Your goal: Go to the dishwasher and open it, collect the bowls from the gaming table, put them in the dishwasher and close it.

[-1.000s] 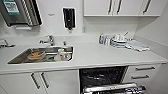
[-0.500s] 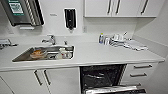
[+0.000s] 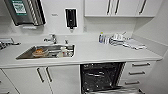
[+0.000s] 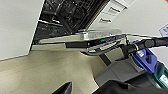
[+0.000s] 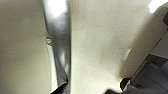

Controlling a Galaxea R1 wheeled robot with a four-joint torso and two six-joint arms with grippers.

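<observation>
You have the dishwasher (image 3: pixel 101 76) open in front of you, under the white countertop (image 3: pixel 95 53) to the right of the sink (image 3: pixel 47 51); its dark racks show and its door (image 4: pixel 82 37) is let down flat, seen edge-on from the left wrist. You cannot tell from either wrist view how the fingers of either gripper stand. White drawers (image 3: pixel 140 72) sit just beside the dishwasher.
</observation>
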